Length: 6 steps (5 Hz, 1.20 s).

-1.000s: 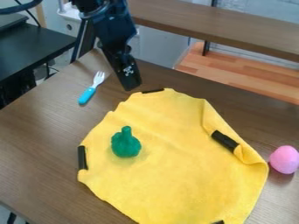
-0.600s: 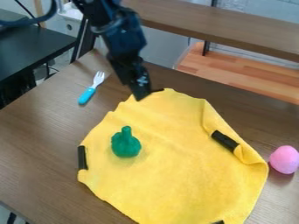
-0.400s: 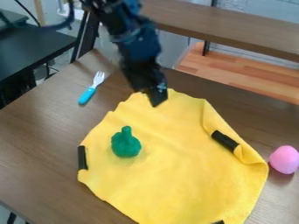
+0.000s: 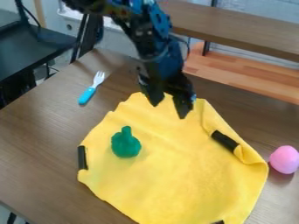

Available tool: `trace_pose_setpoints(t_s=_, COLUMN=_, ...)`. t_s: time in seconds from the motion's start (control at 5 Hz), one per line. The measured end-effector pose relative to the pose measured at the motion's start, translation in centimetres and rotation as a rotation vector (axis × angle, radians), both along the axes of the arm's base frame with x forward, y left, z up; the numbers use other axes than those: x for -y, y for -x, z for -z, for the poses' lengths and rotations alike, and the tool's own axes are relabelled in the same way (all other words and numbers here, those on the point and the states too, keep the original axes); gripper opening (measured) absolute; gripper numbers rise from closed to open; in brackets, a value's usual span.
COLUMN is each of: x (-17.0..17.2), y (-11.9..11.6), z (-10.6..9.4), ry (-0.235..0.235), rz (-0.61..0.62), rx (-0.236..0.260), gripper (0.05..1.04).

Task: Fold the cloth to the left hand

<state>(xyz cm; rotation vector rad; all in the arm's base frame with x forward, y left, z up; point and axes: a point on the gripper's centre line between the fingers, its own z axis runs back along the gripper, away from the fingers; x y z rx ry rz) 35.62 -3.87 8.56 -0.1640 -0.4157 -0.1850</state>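
The gripper point(image 4: 168, 111) hangs over the far part of the yellow cloth, its two fingers spread apart with nothing between them. Beneath it the yellow cloth point(image 4: 175, 170) lies spread on the table, its right edge turned over on itself. Black strips show at the cloth's left and right edges and near its bottom. A green toy pepper point(image 4: 125, 143) rests on the left part of the cloth.
On the brown table point(image 4: 41, 135), a blue-handled toy fork point(image 4: 90, 89) lies beyond the cloth's upper left. A pink egg-shaped object point(image 4: 285, 159) sits just right of the cloth. Behind the table runs a wooden shelf point(image 4: 234, 28).
The gripper has moved right and somewhat toward the camera, from beside the cloth's far edge to over it. Its fingers now show spread apart. Cloth and objects have stayed put.
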Motion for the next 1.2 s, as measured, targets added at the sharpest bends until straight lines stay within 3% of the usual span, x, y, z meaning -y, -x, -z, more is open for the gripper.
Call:
trace_pose_setpoints(t_s=0.2, x=1.4, y=-1.1, z=0.8, ry=0.074, rz=-0.121, rx=0.019, gripper=0.999)
trace_pose_setpoints(t_s=0.6, x=3.4, y=-2.8, z=2.6, ry=0.19, rz=-0.27, rx=-0.007, gripper=0.999)
trace_pose_setpoints(t_s=1.0, x=5.9, y=-4.2, z=4.3, ry=0.236, rz=-0.361, rx=-0.036, gripper=0.999)
trace_pose_setpoints(t_s=1.2, x=6.9, y=-4.7, z=4.8, ry=0.22, rz=-0.389, rx=-0.048, gripper=0.999)
